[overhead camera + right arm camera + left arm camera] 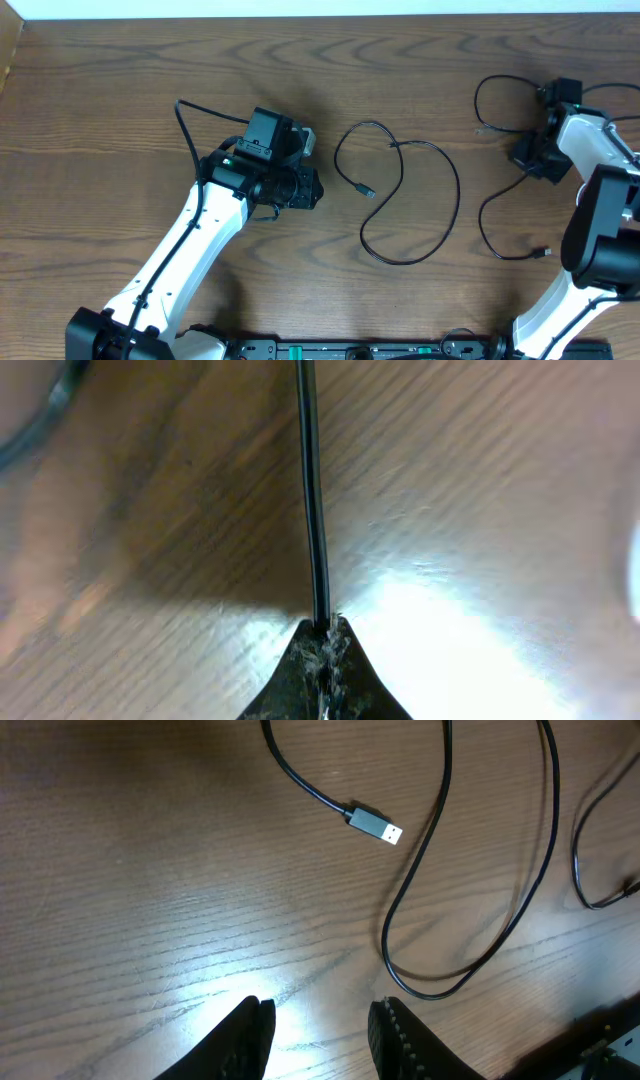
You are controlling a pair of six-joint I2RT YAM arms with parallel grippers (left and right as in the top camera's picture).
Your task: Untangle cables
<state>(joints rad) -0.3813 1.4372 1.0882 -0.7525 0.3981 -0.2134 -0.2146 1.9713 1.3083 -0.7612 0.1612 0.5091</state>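
Plainly, the right gripper (325,632) pinches a thin black cable (312,490) only at its very fingertips, so a sideways tug could slip it free or drag its loops onto the USB cable (457,190) lying mid-way across the wooden table (100,80). That arm reaches low at the right side. The left gripper (322,1018) hovers narrowly parted and empty beside the USB loop.

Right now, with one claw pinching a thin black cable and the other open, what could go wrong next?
The right claw holds the black cable only at its very tips, so a pull may let it slip free. The USB cable seems to cross itself in the overhead view; tugging one end could tighten that crossing. The open left claw sits close to its loop and might pin it.
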